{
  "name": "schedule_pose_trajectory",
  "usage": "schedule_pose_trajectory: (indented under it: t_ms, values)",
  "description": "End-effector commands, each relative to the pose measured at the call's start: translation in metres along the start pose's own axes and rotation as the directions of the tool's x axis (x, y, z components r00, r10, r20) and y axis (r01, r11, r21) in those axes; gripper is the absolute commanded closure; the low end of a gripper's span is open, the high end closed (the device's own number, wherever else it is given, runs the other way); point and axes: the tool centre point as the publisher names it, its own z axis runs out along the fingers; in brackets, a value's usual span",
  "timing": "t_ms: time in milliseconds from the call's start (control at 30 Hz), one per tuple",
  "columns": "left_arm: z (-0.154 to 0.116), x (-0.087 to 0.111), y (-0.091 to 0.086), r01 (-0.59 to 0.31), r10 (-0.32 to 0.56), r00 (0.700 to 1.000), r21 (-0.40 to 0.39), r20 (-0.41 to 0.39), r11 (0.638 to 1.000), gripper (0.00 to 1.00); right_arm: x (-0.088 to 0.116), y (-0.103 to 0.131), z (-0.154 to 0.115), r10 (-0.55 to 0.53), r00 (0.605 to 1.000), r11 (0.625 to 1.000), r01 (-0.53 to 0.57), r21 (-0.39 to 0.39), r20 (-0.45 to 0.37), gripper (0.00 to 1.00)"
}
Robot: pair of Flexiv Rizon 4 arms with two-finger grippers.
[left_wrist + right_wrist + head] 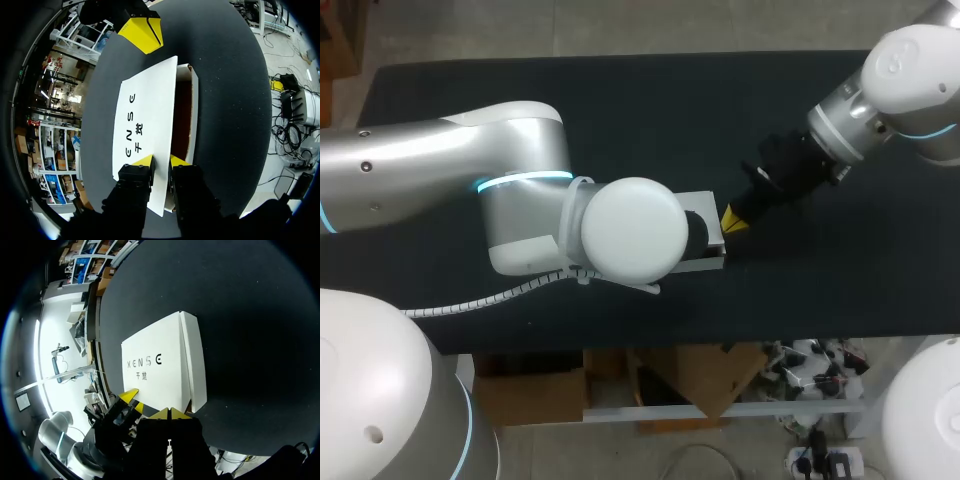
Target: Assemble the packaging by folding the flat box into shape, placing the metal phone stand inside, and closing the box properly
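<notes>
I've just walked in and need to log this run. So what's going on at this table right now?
Two robot arms are working on a white box on the black table. The left claw pinches the near edge of the lid, which stands slightly ajar over a brown interior. The right claw, shut, sits at the box's opposite end. Whatever is inside the box is out of sight.

White printed box (145, 130), partly open, brown inside

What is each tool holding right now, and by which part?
Left tool pinches the box lid at its near edge. Right tool holds nothing; its closed tips sit beside the box.
</notes>
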Motion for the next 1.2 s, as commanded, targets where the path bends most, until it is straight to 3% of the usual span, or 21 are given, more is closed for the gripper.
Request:
schedule_pose_trajectory:
  t_ms: [33,500,1200]
  values:
    - [0.004,0.002,-0.002,0.003,-0.003,1.000,-0.009,0.007,1.000,0.82,0.002,-0.002,0.003,-0.004,1.000,1.000,0.004,-0.007,0.009,1.00]
    - [0.003,0.001,0.000,0.007,-0.007,1.000,-0.009,0.008,1.000,0.79,0.006,-0.008,0.019,-0.013,0.999,1.000,0.013,0.013,0.030,1.00]
    - [0.002,0.001,0.000,0.008,-0.008,1.000,-0.010,0.009,1.000,0.78,-0.003,0.004,0.020,0.011,0.999,1.000,-0.012,0.021,0.035,1.00]
